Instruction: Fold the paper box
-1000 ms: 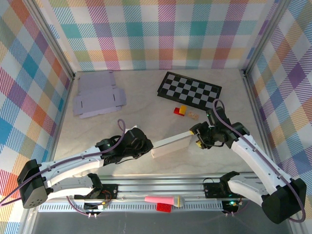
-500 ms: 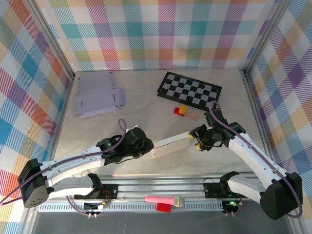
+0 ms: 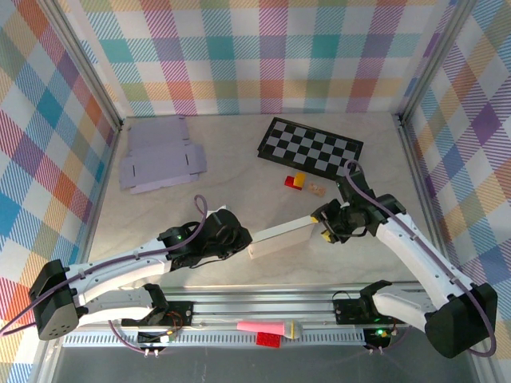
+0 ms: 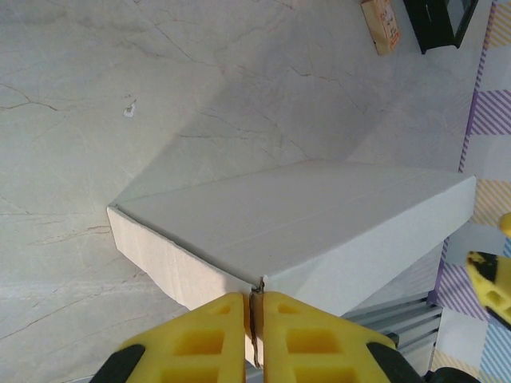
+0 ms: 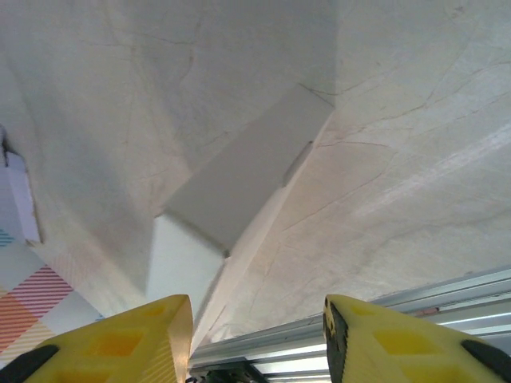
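Approx done: paper box (image 3: 279,238) looks closed, maybe 1 end tuck left. Left gripper (image 4: 254,319) pinches its near edge; right gripper (image 5: 255,309) fingers spread, box just ahead.

- The left fingers (image 4: 215,335) are cut off by the bottom edge, and they hide a bit of the near edge of the box (image 4: 319,223).
- The right fingers (image 5: 112,343) are cut off at the bottom too.
- From above, the blocks (image 3: 296,181) look small but easy to tell apart.
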`<state>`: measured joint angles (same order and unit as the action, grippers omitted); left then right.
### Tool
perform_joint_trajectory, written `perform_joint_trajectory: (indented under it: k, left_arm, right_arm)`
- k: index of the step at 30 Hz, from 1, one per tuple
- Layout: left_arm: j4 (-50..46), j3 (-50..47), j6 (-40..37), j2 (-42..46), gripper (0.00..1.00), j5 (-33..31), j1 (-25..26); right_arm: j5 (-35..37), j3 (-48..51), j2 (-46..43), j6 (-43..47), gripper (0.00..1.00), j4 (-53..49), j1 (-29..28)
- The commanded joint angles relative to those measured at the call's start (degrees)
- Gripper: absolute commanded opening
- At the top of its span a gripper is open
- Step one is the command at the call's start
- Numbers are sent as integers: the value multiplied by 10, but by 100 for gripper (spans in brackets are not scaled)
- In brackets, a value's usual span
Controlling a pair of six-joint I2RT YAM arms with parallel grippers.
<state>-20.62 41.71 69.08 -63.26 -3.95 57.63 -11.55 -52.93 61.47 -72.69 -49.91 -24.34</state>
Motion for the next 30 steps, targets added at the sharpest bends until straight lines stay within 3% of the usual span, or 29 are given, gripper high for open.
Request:
perform_joint_trajectory:
  k: [1, 11, 23, 30]
  left_arm:
    - [-97, -40, -14, -29, 8, 20, 8]
    - [-93, -38, -21, -40, 8, 26, 8]
    - [-86, -18, -89, -54, 5, 13, 9]
    - [-86, -8, -108, -67, 5, 11, 10]
  right_arm:
    - [7, -22, 2, 7, 48, -20, 3]
    - [-4, 51, 18, -13, 47, 23, 4]
    - [0, 7, 6, 23, 44, -12, 5]
    - [-25, -8, -24, -11, 55, 5, 3]
